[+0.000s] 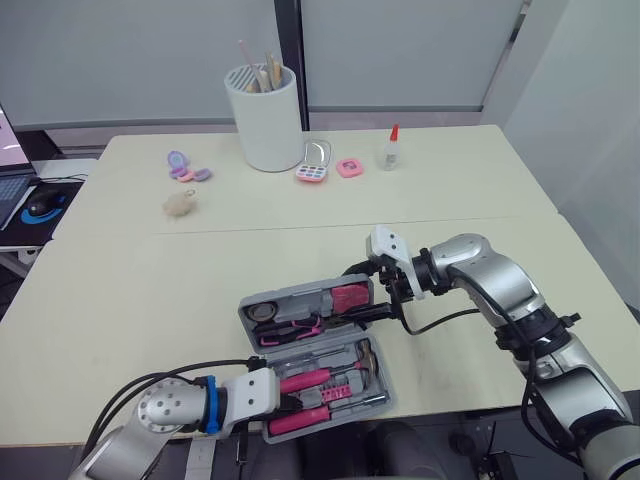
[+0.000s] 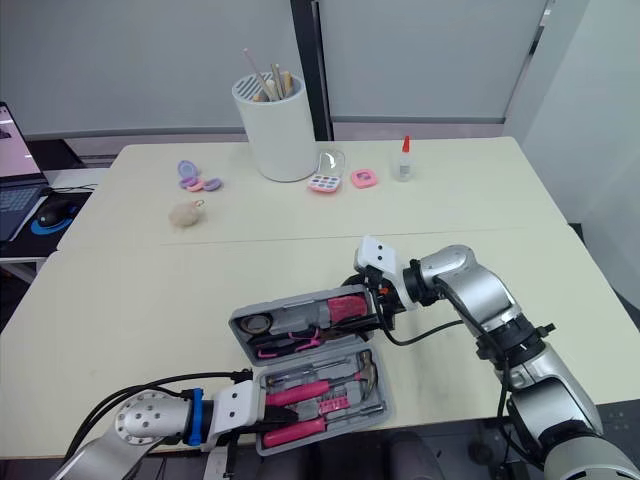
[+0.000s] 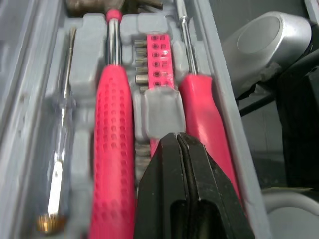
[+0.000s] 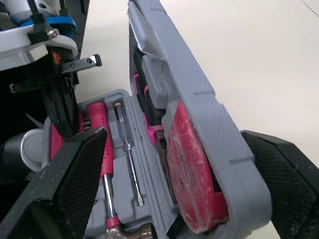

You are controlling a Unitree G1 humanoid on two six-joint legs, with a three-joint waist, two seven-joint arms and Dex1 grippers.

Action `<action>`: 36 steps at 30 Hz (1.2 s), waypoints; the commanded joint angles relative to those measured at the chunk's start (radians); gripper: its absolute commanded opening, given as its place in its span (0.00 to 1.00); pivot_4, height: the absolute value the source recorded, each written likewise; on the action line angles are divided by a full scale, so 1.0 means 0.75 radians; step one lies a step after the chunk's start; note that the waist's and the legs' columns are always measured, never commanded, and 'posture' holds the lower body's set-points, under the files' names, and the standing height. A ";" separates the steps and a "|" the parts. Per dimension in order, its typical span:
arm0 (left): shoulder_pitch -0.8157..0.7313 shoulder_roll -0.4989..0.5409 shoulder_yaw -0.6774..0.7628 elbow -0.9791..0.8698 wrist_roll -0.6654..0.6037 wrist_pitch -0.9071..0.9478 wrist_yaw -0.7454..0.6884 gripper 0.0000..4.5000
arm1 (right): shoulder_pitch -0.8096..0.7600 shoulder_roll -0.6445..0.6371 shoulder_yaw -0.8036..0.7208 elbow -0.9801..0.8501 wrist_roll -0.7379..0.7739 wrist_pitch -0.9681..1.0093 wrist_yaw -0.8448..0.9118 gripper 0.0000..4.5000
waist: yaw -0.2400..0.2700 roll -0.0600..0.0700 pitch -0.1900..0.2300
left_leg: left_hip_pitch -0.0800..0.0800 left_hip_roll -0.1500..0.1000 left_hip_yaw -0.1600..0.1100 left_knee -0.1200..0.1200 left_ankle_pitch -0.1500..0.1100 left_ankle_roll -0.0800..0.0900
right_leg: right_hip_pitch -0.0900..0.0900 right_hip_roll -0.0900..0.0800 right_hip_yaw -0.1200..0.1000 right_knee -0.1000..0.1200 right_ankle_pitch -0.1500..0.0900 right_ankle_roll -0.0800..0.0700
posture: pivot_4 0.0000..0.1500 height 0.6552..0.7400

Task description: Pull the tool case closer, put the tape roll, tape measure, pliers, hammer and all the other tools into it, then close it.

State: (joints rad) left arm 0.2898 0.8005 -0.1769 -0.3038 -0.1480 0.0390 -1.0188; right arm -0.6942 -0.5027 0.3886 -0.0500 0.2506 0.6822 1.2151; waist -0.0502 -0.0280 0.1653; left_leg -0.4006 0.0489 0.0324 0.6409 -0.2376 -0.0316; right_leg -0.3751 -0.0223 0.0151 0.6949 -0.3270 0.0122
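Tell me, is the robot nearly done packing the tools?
Nearly. Done: the tool case sits close to the robot, with the hammer and other pink-handled tools in their slots. In hand: the right gripper has its open fingers on either side of the lid, while the left gripper, shut, sits over the tools in the bottom half. Left: swing the lid down and close it.

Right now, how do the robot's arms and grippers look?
The left arm and right arm have silver rounded shells, white wrist blocks and black cables. The left wears a blue band. The left gripper and right gripper have black fingers, the right's finely textured.
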 commanded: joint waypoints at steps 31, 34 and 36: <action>0.239 -0.008 0.319 -0.074 -0.142 0.304 0.115 0.00 | 0.613 -0.616 0.141 -0.501 -0.686 -0.625 -0.101 0.58 | 0.029 -0.010 0.010 | 0.000 -0.001 0.000 0.000 0.000 0.000 | 0.004 -0.001 -0.001 -0.010 0.000 0.001 | 1.00 0.96; 0.141 -0.032 0.254 -0.049 -0.109 0.313 0.142 0.00 | 0.598 -0.537 0.216 -0.489 -0.741 -0.649 -0.085 0.44 | 0.029 -0.010 0.010 | 0.000 -0.001 0.000 0.001 0.000 0.000 | 0.004 -0.001 -0.001 -0.010 0.000 0.001 | 1.00 0.96; 0.091 -0.047 0.225 -0.027 -0.094 0.311 0.146 0.00 | 0.585 -0.487 0.250 -0.487 -0.774 -0.637 -0.074 0.32 | 0.030 -0.010 0.010 | 0.000 -0.001 0.000 0.002 0.000 0.000 | 0.005 0.000 -0.002 -0.009 0.000 0.001 | 1.00 0.96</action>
State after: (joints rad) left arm 0.3659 0.7702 0.0055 -0.3208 -0.2300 0.2783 -0.9136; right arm -0.2418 -0.8741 0.5725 -0.3934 -0.3080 0.2083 1.1544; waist -0.0277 -0.0357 0.1725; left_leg -0.4003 0.0485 0.0321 0.6429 -0.2377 -0.0317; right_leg -0.3715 -0.0224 0.0138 0.6890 -0.3268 0.0129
